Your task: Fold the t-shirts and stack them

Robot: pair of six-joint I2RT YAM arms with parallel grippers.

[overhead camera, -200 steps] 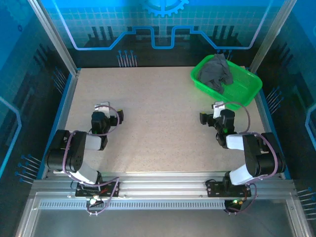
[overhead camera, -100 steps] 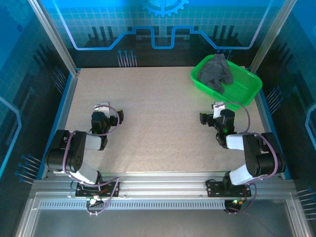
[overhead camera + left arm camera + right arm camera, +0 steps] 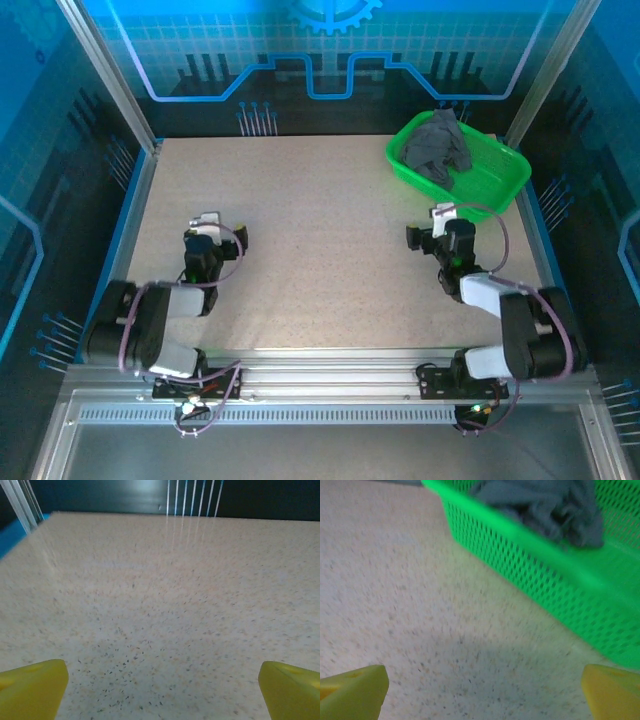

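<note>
- Now the t-shirts (image 3: 440,148) lie crumpled inside the green basket (image 3: 497,190), at the far right corner.
- The left gripper (image 3: 161,687) and right gripper (image 3: 482,687) are spread wide, holding nothing.
- A low reach may catch the mesh and drag the basket.

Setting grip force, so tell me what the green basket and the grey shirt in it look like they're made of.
Basket: likely rigid plastic, smooth green, walls pierced in a regular mesh. T-shirt: seemingly thin soft fabric, matte slate grey, crumpled in loose folds.
</note>
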